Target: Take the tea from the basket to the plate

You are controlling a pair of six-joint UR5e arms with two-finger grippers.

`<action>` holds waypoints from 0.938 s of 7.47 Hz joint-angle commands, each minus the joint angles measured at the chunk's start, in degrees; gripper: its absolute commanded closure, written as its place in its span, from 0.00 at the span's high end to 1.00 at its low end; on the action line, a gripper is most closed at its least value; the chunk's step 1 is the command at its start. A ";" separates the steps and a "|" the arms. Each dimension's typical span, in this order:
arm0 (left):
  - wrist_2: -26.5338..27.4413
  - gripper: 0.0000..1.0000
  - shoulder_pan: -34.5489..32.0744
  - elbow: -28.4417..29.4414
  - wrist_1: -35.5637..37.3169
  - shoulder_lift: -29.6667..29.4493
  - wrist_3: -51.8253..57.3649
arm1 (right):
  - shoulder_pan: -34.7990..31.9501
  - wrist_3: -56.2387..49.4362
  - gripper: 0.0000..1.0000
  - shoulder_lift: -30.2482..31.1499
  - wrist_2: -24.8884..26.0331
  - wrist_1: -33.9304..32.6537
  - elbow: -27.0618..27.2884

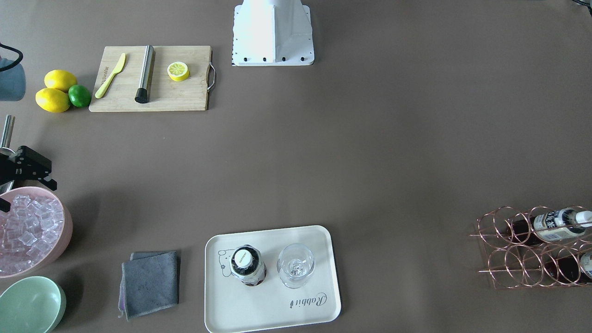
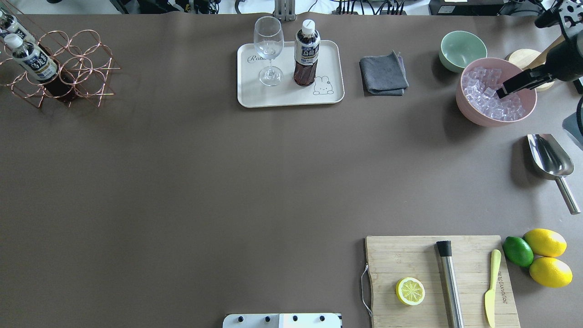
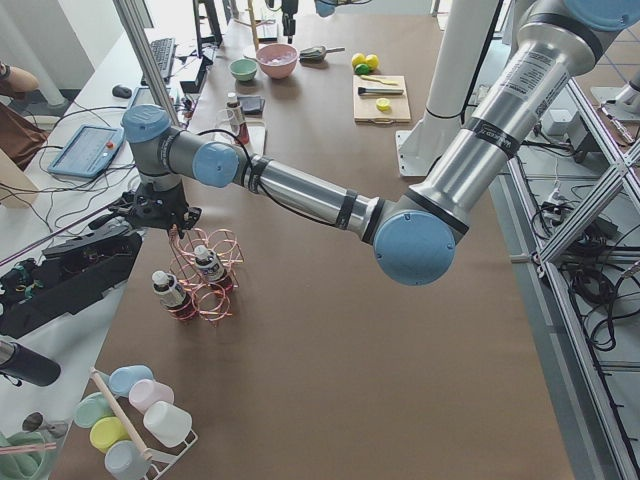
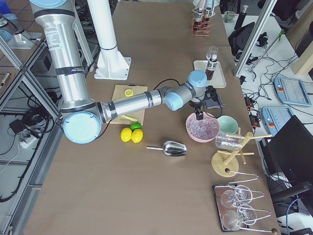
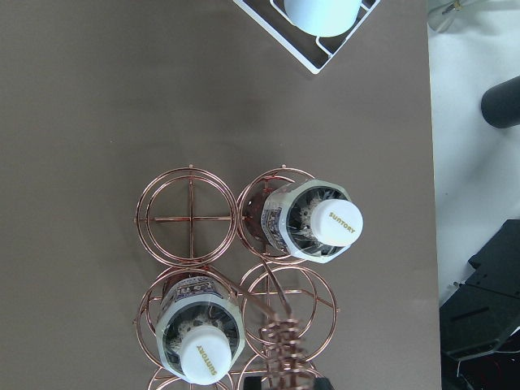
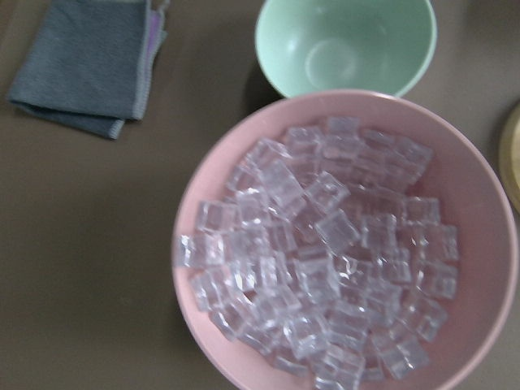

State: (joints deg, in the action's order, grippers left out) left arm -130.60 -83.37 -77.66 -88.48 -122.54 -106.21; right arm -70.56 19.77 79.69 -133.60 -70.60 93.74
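The basket (image 2: 68, 64) held two bottles (image 2: 34, 61). The left claw (image 3: 165, 218) hung over it, its opening impossible to tell. The tea (image 2: 306, 54) stood on the plate (image 2: 291, 98), at 3 o'clock from an empty glass (image 2: 268, 50). The right claw (image 2: 501, 93) hung over the ice bowl (image 2: 464, 107), wide open.

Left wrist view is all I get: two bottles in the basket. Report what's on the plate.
Observer: One tea stands upright on the plate, cap on.
Operator: Say what's beside it.
Observer: An empty wineglass, on the same plate, apart from the tea.
Operator: Now locate the other arm.
Observer: The right gripper hangs over the pink ice bowl, well off to the side of the plate.
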 commanded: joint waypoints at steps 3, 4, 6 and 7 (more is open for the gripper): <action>0.00 0.77 0.05 -0.92 0.06 -0.07 0.56 | -9.68 0.45 0.99 15.56 -0.79 -1.56 0.74; 0.00 0.95 0.14 -1.09 0.06 -0.07 0.56 | -10.38 0.45 0.99 16.97 -0.52 -1.56 0.13; -0.09 0.96 0.05 -1.44 0.15 0.10 0.30 | -12.67 0.36 0.99 17.16 -0.96 -1.74 -4.60; -0.18 0.96 0.05 -1.79 0.23 0.19 0.13 | -13.20 0.45 0.99 16.82 -0.96 -6.78 -5.31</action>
State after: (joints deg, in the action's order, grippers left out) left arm -130.68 -83.31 -78.93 -88.34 -122.51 -105.82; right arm -82.42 20.18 96.60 -134.36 -72.49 90.74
